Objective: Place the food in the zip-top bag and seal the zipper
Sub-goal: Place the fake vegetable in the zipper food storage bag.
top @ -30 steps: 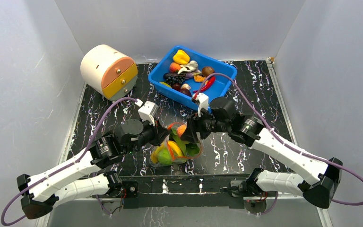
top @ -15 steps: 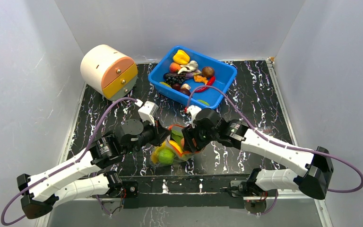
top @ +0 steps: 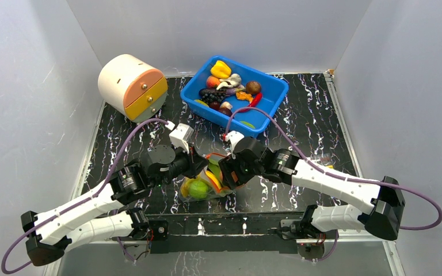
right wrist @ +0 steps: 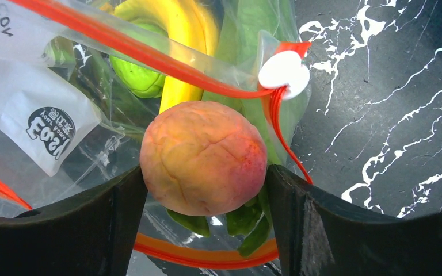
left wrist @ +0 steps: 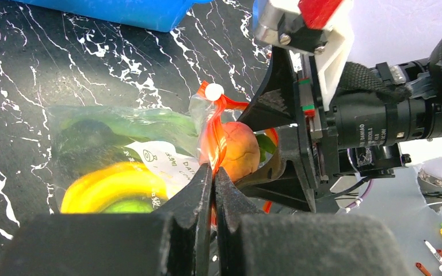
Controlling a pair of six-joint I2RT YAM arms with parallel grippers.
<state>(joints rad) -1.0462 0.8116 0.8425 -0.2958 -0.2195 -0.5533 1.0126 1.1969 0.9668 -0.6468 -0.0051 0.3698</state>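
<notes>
Top view: zip-top bag lying on the table at 6 o'clock of the blue bin, between left claw and right claw. Left wrist: closed tight on the orange-red zipper, with the peach just at 3 o'clock. Right wrist: opening around that peach, fingers at 9 and 3 o'clock inside the zipper's loop, banana at 12 within the bag.

Mouth of floppy clear plastic zip-top bag: plugged by orange-pink toy peach, which fills the gap between right tool fingers. Bag's left: left tool pinched on orange-red zipper strip. Behind bag: rigid blue plastic bin, near. Right-rear of bag: bare black marbled worktop, passable.
</notes>
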